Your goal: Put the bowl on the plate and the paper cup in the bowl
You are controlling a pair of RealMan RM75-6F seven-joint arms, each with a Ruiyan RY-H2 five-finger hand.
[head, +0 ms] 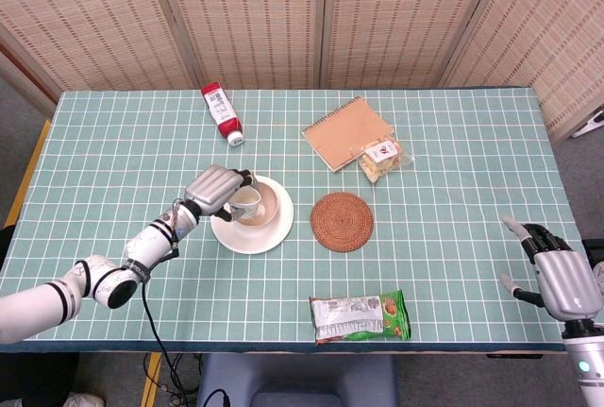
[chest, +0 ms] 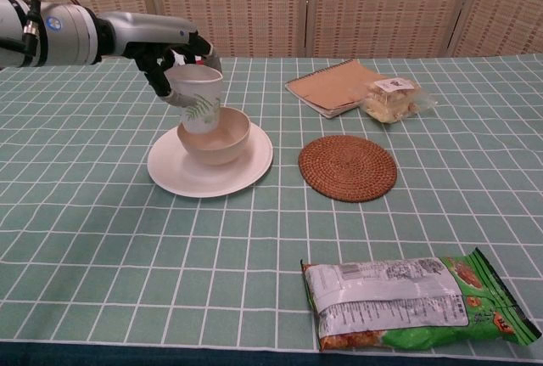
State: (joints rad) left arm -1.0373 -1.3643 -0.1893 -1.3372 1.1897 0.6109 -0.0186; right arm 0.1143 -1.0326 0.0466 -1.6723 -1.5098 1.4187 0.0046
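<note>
A cream bowl [head: 268, 211] [chest: 227, 141] sits on the white plate [head: 247, 238] [chest: 227, 174] left of the table's middle. My left hand [head: 215, 186] [chest: 168, 53] grips a white paper cup [head: 244, 202] [chest: 199, 97] with a green leaf print, upright, over the bowl's left side, its base at or just inside the rim. My right hand [head: 557, 273] rests at the table's near right corner, fingers apart, holding nothing; the chest view does not show it.
A round woven coaster [head: 342, 219] [chest: 347, 167] lies right of the plate. A notebook [head: 345, 131] [chest: 338, 86] with a snack packet [head: 381, 159] [chest: 392, 98] sits behind it. A red bottle [head: 222, 113] [chest: 190, 65] lies at the back left, a green snack bag [head: 360, 316] [chest: 416, 301] at the front.
</note>
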